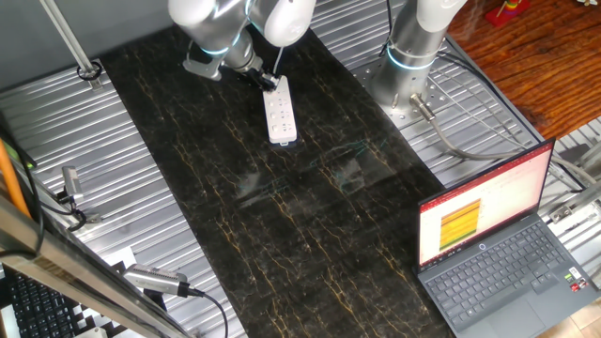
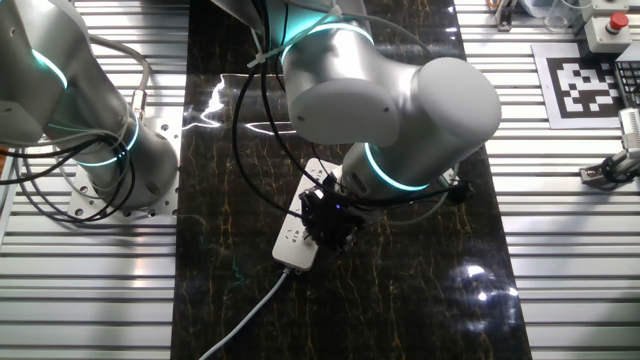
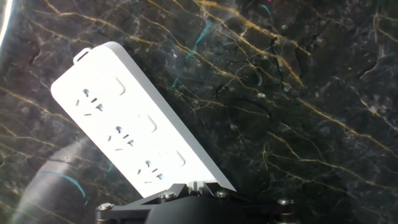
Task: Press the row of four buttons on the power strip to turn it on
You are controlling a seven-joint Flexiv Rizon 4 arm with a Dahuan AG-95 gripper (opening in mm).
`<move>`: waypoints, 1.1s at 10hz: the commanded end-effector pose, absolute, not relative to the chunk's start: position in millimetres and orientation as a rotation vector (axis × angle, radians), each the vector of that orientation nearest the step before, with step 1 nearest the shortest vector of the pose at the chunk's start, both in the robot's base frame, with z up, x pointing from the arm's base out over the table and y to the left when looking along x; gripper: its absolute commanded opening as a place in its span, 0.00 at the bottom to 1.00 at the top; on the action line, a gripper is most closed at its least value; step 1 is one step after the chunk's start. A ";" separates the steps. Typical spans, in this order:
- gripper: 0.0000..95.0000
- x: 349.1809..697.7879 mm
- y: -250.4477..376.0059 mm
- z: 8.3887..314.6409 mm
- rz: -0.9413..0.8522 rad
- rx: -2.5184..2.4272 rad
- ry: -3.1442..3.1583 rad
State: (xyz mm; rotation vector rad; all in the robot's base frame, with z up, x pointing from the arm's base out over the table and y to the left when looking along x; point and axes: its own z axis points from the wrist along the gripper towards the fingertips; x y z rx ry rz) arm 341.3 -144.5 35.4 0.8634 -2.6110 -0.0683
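- The strip [image 1: 281,114] is lying flat on the dark marbled counter [image 1: 282,244], in the far half of the mat, well apart from the laptop [image 1: 498,249].
- The hand [image 1: 260,77] is hanging over the strip's far end in one fixed view, black fingers pointing down at it.
- From the other fixed view, the hand [image 2: 330,220] is sitting over the middle of the strip [image 2: 297,240], covering part of it; whether it is touching, I cannot tell.
- Hand state: closed. The two black fingers are showing, drawn together at the bottom edge of the hand view.
- In the hand view the strip [image 3: 130,121] is running diagonally from upper left down to the hand's fingers, showing three socket groups and three raised square buttons beside them.
- A white cord [image 2: 250,320] is trailing from the strip's near end toward the bottom edge in the other fixed view.
- A second arm [image 2: 80,110] is standing on its base at the counter's side, away from the strip.
- The laptop is sitting open at the counter's corner, screen glowing with a red and yellow window.
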 end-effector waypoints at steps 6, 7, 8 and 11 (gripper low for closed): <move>0.00 339.1 -140.5 57.5 -0.074 0.848 -2.590; 0.00 339.4 -140.4 57.6 -0.074 0.863 -2.592; 0.00 339.4 -140.4 57.6 -0.075 0.865 -2.591; 0.40 339.4 -140.8 57.0 -0.072 0.895 -2.586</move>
